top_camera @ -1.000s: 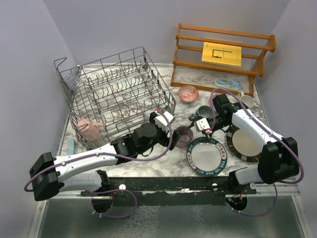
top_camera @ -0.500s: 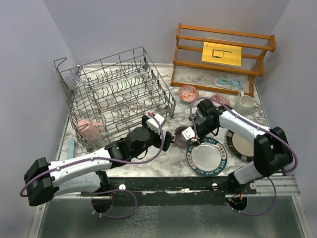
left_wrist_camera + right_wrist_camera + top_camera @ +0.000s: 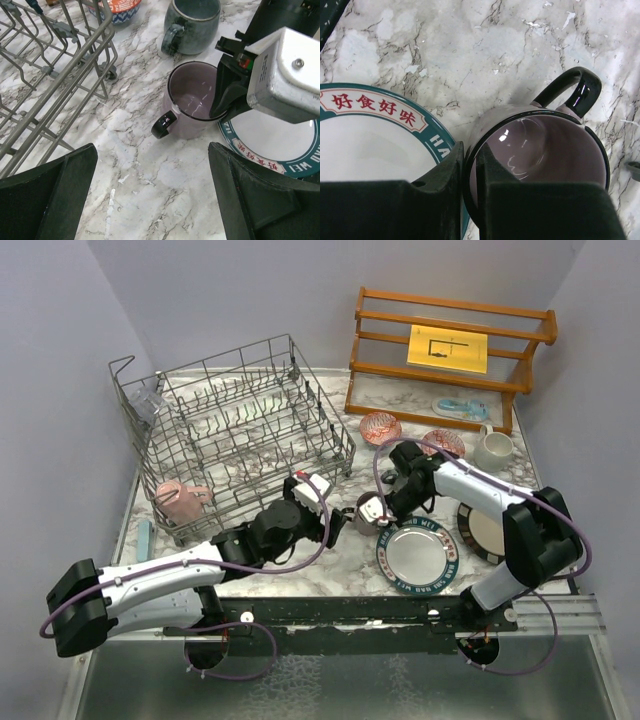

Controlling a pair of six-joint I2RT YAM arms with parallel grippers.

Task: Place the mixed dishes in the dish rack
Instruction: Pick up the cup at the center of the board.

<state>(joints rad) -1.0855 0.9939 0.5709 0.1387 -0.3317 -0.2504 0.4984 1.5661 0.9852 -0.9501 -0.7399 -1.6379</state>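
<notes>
The mauve mug (image 3: 187, 107) stands upright on the marble just left of the blue-rimmed lettered plate (image 3: 415, 555). My right gripper (image 3: 471, 165) is shut on the mug (image 3: 545, 150) rim, one finger inside and one outside, opposite the handle. My left gripper (image 3: 152, 195) is open, well above bare marble just short of the mug. The dish rack (image 3: 240, 435) at the back left holds a pink mug (image 3: 180, 500) and a clear glass (image 3: 148, 400). The grey mug (image 3: 192, 25) stands behind the mauve one.
A dark-rimmed beige plate (image 3: 485, 530) lies right of the lettered plate. Two red-patterned bowls (image 3: 380, 427) (image 3: 443, 443) and a white mug (image 3: 493, 448) sit before the wooden shelf (image 3: 450, 350), which holds a light-blue item (image 3: 460, 408). The rack's corner (image 3: 107, 75) is close to the left gripper.
My right gripper has come down to the mauve mug and closed on its rim. The left arm has drawn back slightly, still open.
</notes>
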